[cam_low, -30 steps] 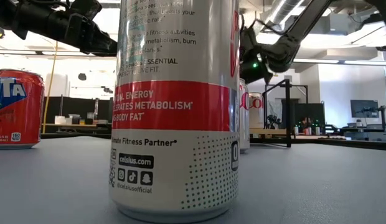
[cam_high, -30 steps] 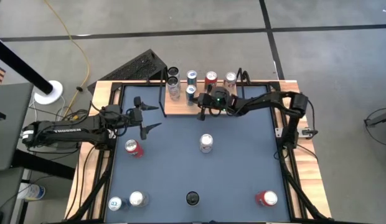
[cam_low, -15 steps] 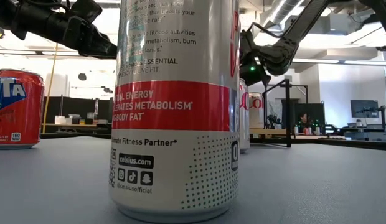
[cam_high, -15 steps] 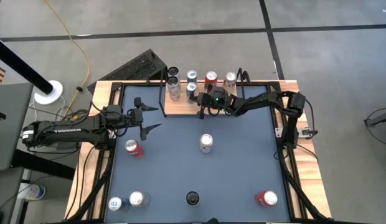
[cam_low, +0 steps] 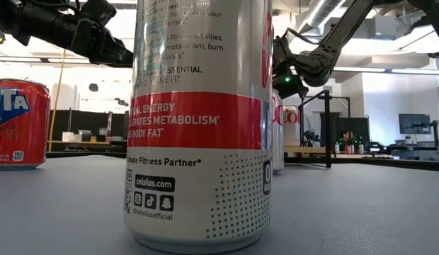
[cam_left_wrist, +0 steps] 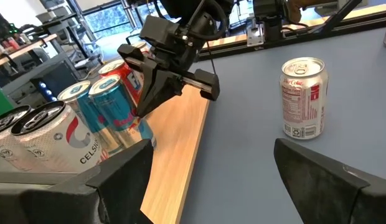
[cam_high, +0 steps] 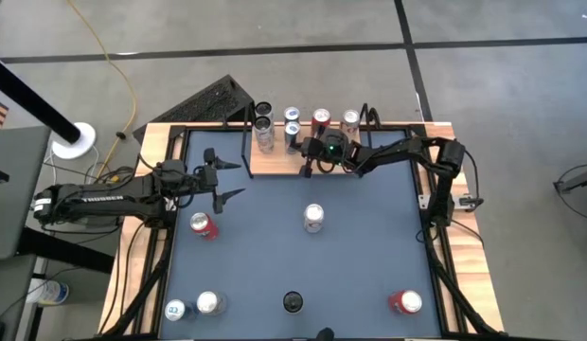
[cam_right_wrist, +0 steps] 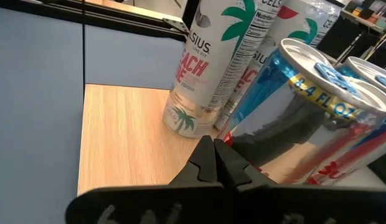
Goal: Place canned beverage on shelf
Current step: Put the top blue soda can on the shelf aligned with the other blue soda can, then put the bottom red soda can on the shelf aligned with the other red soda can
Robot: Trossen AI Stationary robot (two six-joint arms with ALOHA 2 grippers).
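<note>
Right gripper (cam_high: 310,159) closed, empty, over shelf (cam_high: 275,161) beside cans (cam_high: 292,133); left gripper (cam_high: 221,175) wide open, empty, near table's left edge.

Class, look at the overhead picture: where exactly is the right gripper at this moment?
The right gripper is shut over the shelf at the table's far edge, pressed against the blue cans, on the right arm's side.

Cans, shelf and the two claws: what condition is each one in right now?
Shelf: holds six upright cans.
Cans on shelf: upright, unheld.
Silver can mid-table: upright, alone.
Red can: upright, near left gripper.
Left gripper: open, empty.
Right gripper: shut, empty, over shelf.
</note>
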